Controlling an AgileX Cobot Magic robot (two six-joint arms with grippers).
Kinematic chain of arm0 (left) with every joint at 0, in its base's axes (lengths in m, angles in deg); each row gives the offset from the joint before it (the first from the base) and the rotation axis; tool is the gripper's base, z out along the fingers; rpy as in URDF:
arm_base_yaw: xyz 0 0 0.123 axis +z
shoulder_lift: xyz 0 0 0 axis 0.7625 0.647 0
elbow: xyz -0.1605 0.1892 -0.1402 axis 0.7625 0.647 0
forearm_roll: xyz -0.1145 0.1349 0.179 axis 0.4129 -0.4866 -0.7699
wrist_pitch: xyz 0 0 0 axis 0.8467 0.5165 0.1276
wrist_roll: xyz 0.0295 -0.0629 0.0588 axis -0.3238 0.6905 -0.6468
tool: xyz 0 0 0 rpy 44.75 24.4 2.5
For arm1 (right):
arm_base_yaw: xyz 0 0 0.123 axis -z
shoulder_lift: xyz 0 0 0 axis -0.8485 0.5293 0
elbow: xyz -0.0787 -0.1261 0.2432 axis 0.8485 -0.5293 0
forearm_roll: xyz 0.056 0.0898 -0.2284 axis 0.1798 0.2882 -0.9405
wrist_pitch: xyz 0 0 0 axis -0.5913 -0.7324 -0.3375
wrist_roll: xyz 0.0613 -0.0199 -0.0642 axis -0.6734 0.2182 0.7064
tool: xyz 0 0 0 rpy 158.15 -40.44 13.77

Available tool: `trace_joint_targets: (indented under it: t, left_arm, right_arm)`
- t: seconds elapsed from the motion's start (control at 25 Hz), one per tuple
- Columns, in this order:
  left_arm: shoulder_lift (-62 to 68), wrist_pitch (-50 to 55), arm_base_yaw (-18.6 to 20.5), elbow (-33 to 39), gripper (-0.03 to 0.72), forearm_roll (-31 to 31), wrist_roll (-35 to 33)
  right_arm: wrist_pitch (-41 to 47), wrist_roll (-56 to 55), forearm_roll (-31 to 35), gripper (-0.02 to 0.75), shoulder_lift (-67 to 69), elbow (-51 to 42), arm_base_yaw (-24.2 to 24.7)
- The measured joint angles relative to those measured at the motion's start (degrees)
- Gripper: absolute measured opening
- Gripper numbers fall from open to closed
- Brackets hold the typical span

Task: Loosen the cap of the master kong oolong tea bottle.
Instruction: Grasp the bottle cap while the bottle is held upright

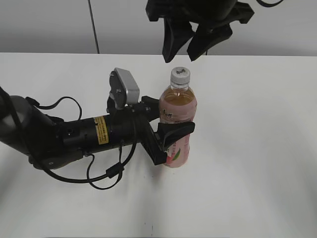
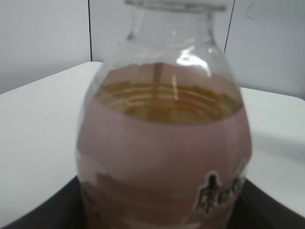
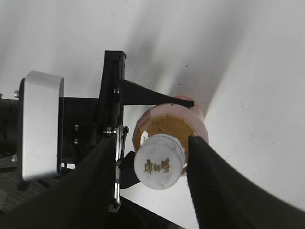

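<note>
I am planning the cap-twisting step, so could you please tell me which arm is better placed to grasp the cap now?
Probably the right. The right gripper hangs open directly above the cap, its fingers flanking it in the wrist view. The left gripper is shut on the bottle, steadying its body.

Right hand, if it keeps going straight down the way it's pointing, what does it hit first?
Most likely the cap: the right hand hangs open above the bottle, its fingers straddling the cap. Height above it is unclear.
</note>
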Motion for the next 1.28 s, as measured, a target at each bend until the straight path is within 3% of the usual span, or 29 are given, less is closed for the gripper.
trace_joint_targets:
  t: [0.88,1.04,1.28]
  left_arm:
    - [0.0,0.0,0.0,0.0,0.406,0.2,0.0]
    - [0.0,0.0,0.0,0.0,0.406,0.2,0.0]
    - [0.0,0.0,0.0,-0.1,0.406,0.2,0.0]
  right_arm:
    - [0.3,-1.5,0.2,0.370,2.3,-3.5,-0.3]
    - [0.3,-1.4,0.0,0.302,2.9,-3.5,-0.4]
    - [0.3,6.5,-0.1,0.302,2.9,-3.5,-0.5]
